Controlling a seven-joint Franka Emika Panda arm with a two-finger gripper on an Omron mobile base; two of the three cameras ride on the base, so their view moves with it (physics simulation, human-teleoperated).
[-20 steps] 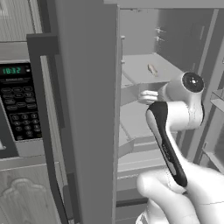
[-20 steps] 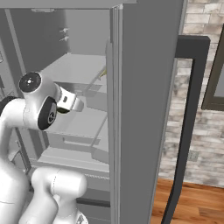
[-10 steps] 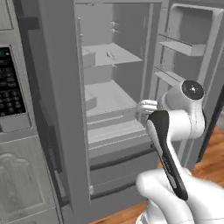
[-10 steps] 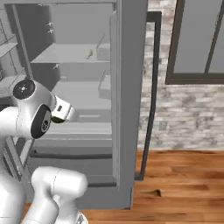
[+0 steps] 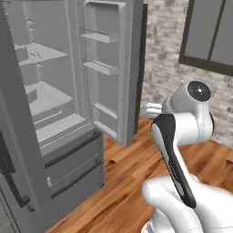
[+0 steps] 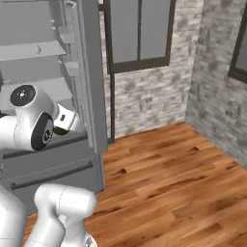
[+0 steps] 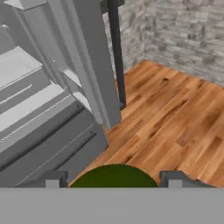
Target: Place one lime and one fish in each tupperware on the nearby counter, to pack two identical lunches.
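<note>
Hand (image 7: 113, 183) is clamped on a smooth, round, dark green lime (image 7: 114, 176); in the hand view the ball sits between the two dark finger tips (image 7: 51, 179), and a sliver of green shows under the white wrist in the right base view (image 6: 61, 130). So the lime is in the hand, in the air just in front of the open grey fridge (image 5: 54, 113), above the wood-plank floor (image 6: 169, 183).

A small pale tan elongated thing, likely a fish (image 5: 34, 53), lies on the upper flat grey shelf inside the fridge; too small to be sure.

Risks, my read:
- Lime is a slick sphere held on two narrow pads. Any jolt or fast swing during the carry could roll it out, and it would drop to the floor and roll off.
- The open fridge door (image 5: 113, 68), with its boxy moulded bins, stands close to the gripper. A wide turn could clip it.
- The tupperware goal can't be judged from here, so the drop-off needs a fresh look before release.

Materials: fridge is matte grey, flat panels with hard edges and drawer fronts below. Floor is glossy orange-brown planks. Walls are rough pale grey brick (image 6: 212, 87) with a dark-framed window (image 6: 140, 34).
</note>
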